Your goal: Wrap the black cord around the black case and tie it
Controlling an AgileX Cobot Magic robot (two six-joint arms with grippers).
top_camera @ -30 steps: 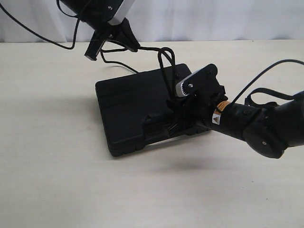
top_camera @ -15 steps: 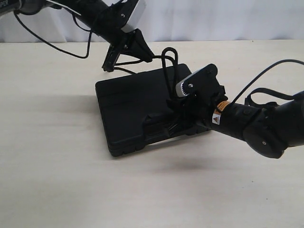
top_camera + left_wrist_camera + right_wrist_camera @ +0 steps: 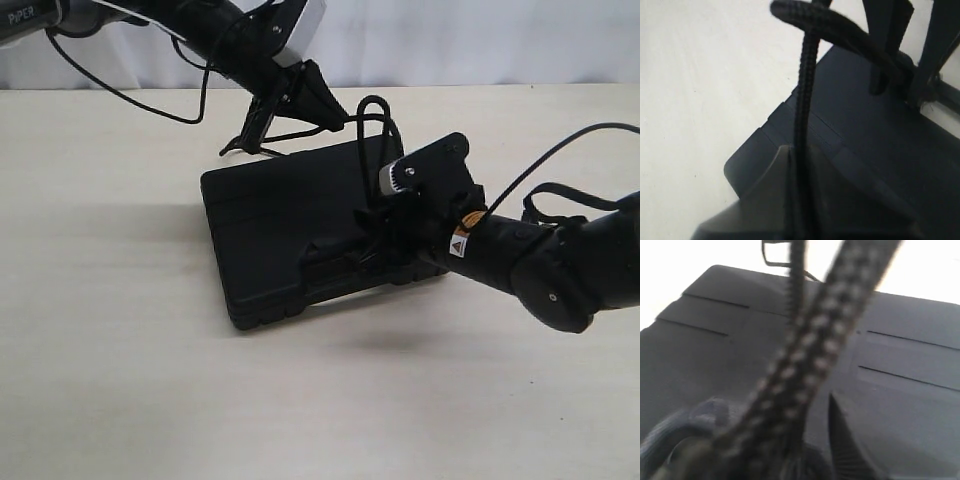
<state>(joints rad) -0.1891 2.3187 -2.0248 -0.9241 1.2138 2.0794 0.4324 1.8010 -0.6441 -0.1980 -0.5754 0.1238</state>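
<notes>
Lying flat near the middle of the desk (image 3: 120, 380), somewhat toward its far edge: the black case (image 3: 280, 220), lid up, handle end facing the near edge. The left pincer (image 3: 322, 105) is hanging above the strip of desk between the case and the far edge, tilted down toward the case. The black cord (image 3: 372, 105) is running from its tip, arching in a tall loop over the end of the case nearer the desk's right edge, then dropping to the right pincer (image 3: 378, 225), which is sitting low over that end of the lid.

Left wrist view: the cord (image 3: 804, 100) is coming straight out from between the two fingers, which are pressed together on it. The case (image 3: 865, 165) and pale desk are showing beyond.

Right wrist view: blurred. The cord (image 3: 805, 355) is crossing the picture close to the lens and sinking into the right pincer, which is opening. The ridged lid (image 3: 900, 365) is lying just beneath.
</notes>
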